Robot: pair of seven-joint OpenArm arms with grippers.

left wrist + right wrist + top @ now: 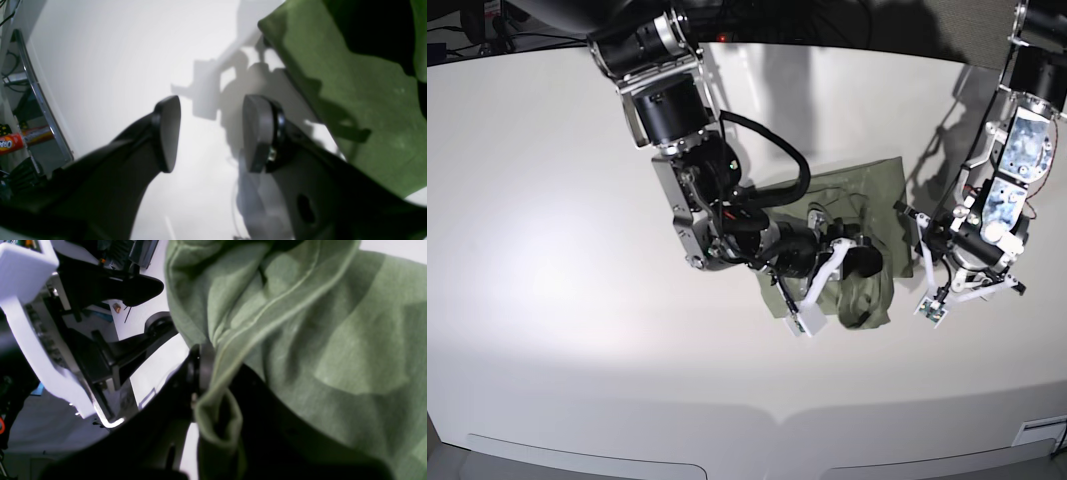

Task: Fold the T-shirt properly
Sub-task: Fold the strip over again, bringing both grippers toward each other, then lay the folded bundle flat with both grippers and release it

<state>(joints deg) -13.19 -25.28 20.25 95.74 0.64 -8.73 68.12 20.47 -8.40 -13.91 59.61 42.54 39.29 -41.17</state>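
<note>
The sage-green T-shirt (855, 192) lies bunched near the middle of the white table (577, 250). In the base view my right gripper (859, 262) reaches in from the left and sits on the shirt's near part. Seen from the right wrist, a folded hem of the T-shirt (317, 340) runs between the jaws of the right gripper (220, 373), which is shut on it. My left gripper (213, 133) hovers open over bare table, nothing between its pads. The T-shirt's edge (353, 86) lies just beside it, not touching.
The left arm (987, 230) stands right of the shirt, and its fingers (133, 290) and white camera bracket (20, 306) show close by in the right wrist view. A metal rail (43, 100) and an orange-labelled tube (10, 143) mark the table's edge.
</note>
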